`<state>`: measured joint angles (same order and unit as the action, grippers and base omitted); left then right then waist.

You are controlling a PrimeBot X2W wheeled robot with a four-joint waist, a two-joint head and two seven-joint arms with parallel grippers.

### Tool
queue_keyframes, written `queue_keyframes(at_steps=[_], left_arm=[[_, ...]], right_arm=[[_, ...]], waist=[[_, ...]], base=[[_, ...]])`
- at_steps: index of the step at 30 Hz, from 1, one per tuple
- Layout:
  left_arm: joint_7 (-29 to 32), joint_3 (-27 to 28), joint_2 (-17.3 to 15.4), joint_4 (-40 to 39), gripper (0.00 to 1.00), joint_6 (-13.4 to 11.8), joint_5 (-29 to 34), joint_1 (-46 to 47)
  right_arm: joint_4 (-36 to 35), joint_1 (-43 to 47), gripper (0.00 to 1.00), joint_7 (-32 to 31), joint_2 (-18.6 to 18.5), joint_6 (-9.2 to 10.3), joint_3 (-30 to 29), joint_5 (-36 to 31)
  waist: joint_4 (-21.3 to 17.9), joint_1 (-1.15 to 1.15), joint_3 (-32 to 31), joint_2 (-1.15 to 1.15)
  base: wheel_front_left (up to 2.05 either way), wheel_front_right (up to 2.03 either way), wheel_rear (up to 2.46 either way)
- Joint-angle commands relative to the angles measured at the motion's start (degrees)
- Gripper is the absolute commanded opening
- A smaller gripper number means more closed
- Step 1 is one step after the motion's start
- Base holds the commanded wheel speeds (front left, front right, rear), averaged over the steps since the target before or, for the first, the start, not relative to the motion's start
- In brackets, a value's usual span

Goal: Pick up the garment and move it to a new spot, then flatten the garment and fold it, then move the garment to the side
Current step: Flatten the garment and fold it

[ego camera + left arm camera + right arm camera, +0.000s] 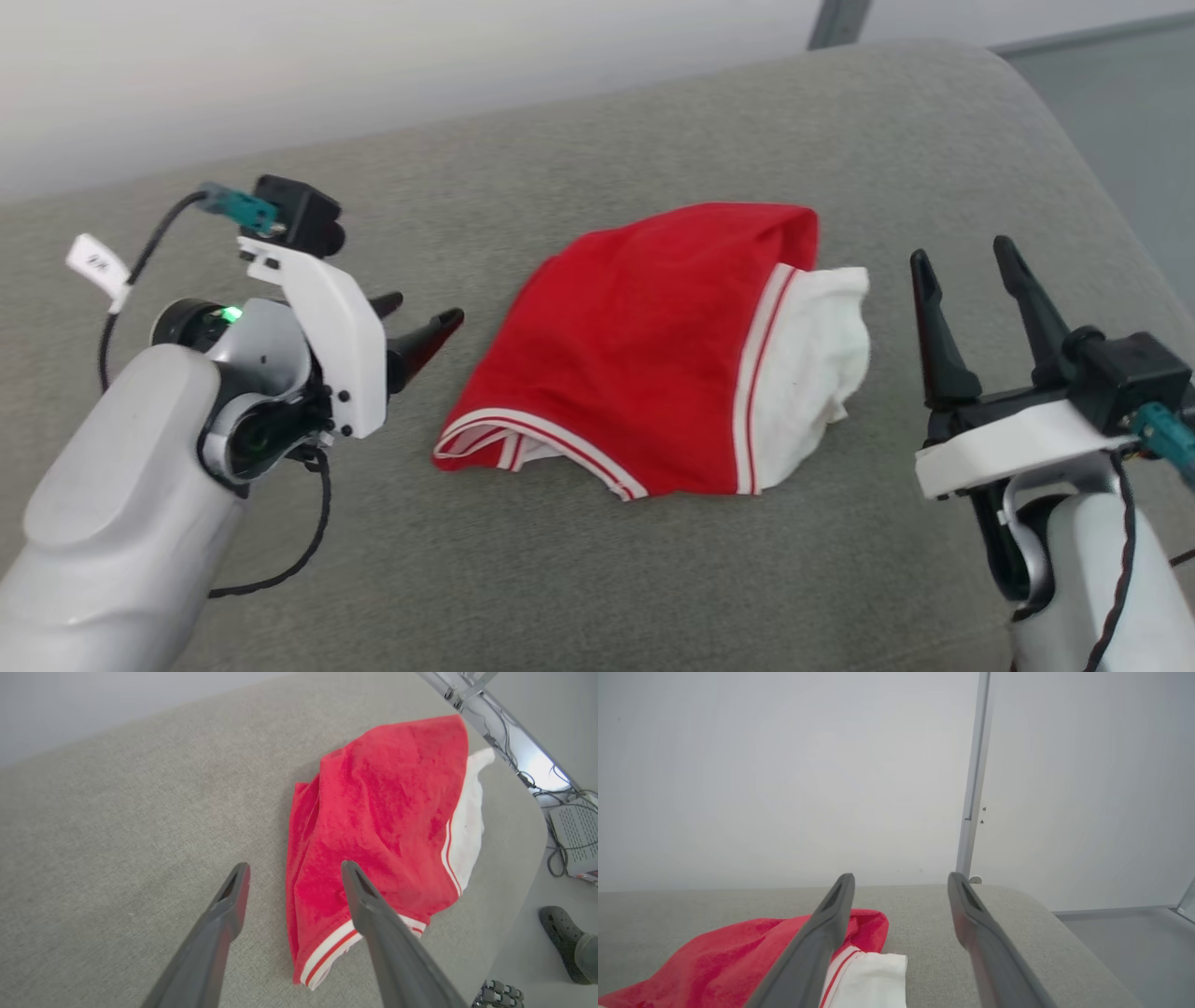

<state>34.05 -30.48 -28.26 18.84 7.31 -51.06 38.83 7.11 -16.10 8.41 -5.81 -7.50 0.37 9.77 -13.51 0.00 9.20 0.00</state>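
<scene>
The garment (644,350) is a red T-shirt with a white sleeve and striped trim, lying folded into a compact heap on the grey cushion (597,579). My left gripper (420,322) sits just left of it, open and empty, fingers pointing at the shirt's left edge. In the left wrist view the garment (373,826) lies past the open fingertips (238,882), the right finger over its striped hem. My right gripper (962,257) stands open and empty to the right of the white sleeve (808,373), fingers pointing away. The garment (738,961) shows low left in the right wrist view.
The cushion's right edge (1120,215) curves down to a grey floor. A pale wall (784,765) with a metal post (973,788) stands behind. Beyond the cushion's edge, cables and a grey box (577,830) lie on the floor, with a person's shoe (560,942) nearby.
</scene>
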Motion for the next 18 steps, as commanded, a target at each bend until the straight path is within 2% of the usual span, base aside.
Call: queue_keyframes(at_steps=[1, 4, 10, 18], left_arm=[[1.6, -1.1, 0.4, 1.1, 1.00, 0.2, 0.2, 1.2], [5.1, -2.6, 1.3, 3.8, 1.00, -0.2, -0.6, 2.3], [11.9, -5.8, 2.1, 7.7, 1.00, -2.9, 0.8, 3.5], [15.1, -8.3, 2.7, 12.8, 1.00, -5.7, 2.6, 3.7]], right_arm=[[0.4, 0.8, 1.00, 1.3, 0.8, 0.02, 0.1, -0.3], [1.5, 1.3, 1.00, 2.5, 1.8, 0.02, 0.0, -0.1], [3.2, 1.0, 1.00, 3.6, 2.6, 0.02, 0.4, 0.7], [3.8, 0.2, 1.00, 4.8, 2.9, 0.02, 0.2, 1.9]], waist=[[-1.9, 0.00, 1.0, 0.00], [-3.4, 0.00, 1.5, 0.00], [-5.3, 0.00, 3.0, 0.00], [-6.3, 0.00, 4.8, 0.00]], base=[[0.00, 0.00, 0.00], [0.00, 0.00, 0.00], [0.00, 0.00, 0.00], [0.00, 0.00, 0.00]])
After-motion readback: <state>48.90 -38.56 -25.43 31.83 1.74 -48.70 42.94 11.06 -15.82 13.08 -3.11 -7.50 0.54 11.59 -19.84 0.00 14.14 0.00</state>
